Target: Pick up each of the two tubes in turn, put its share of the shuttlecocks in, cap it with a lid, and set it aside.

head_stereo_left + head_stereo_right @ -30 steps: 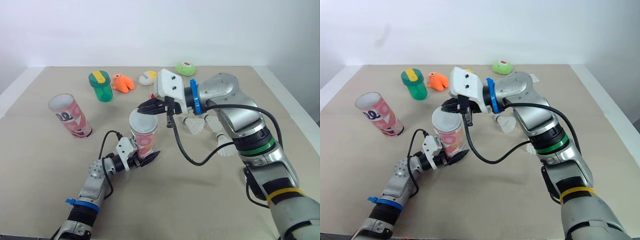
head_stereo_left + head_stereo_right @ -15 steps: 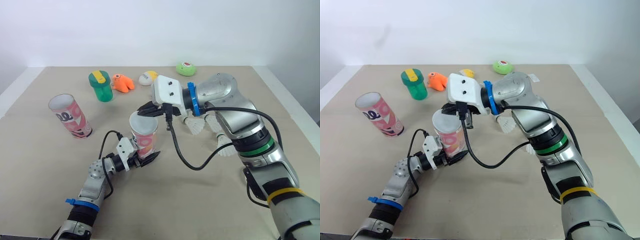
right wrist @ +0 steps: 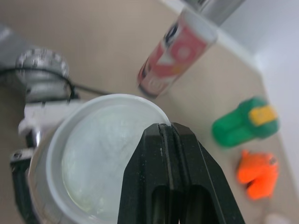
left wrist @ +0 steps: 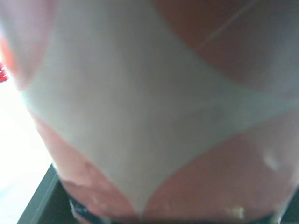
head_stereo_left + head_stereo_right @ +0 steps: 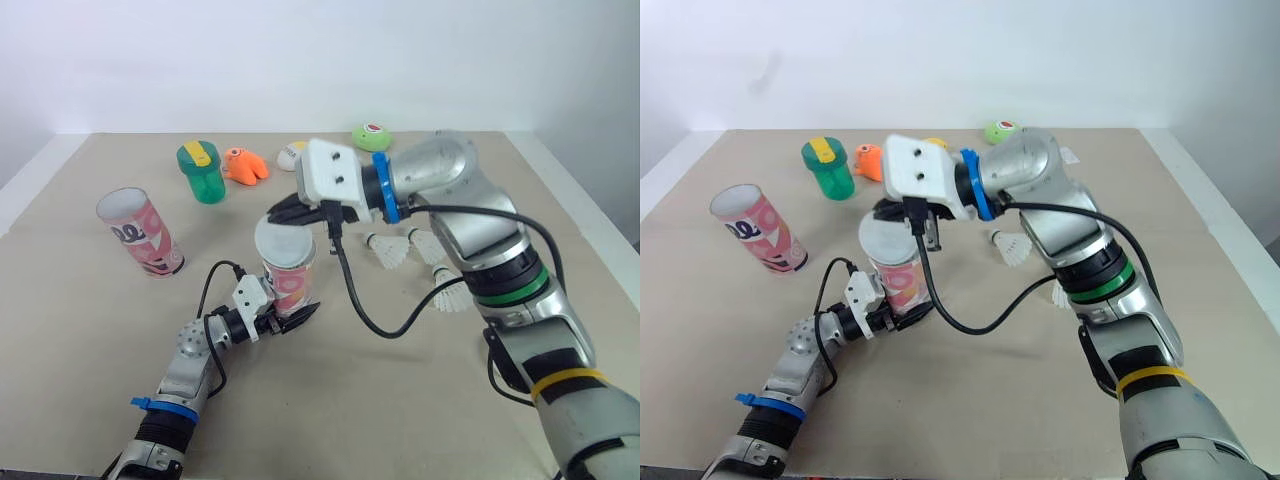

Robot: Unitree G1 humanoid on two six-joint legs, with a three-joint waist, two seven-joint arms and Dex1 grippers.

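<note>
A pink-and-white tube (image 5: 289,275) stands upright near the table's middle, a white lid (image 5: 284,240) on its top. My left gripper (image 5: 284,317) is shut on the tube's lower part; the tube's wall (image 4: 140,116) is right against the left wrist camera. My right gripper (image 5: 284,212) hovers just over the lid, shut with nothing between the fingers; its fingertips (image 3: 164,135) sit at the rim of the lid (image 3: 103,154). A second pink tube (image 5: 140,233) stands open and tilted at the left. Loose shuttlecocks (image 5: 388,251) lie to the right of the held tube.
At the table's back stand a green cup (image 5: 202,172), an orange toy (image 5: 245,166), a white-yellow object (image 5: 292,153) and a green round object (image 5: 371,137). More shuttlecocks (image 5: 450,296) lie under my right forearm. A black cable loops from the right wrist.
My right gripper has drifted slightly sideways and up, still just above the tube's top. The left gripper and the tube have stayed put.
</note>
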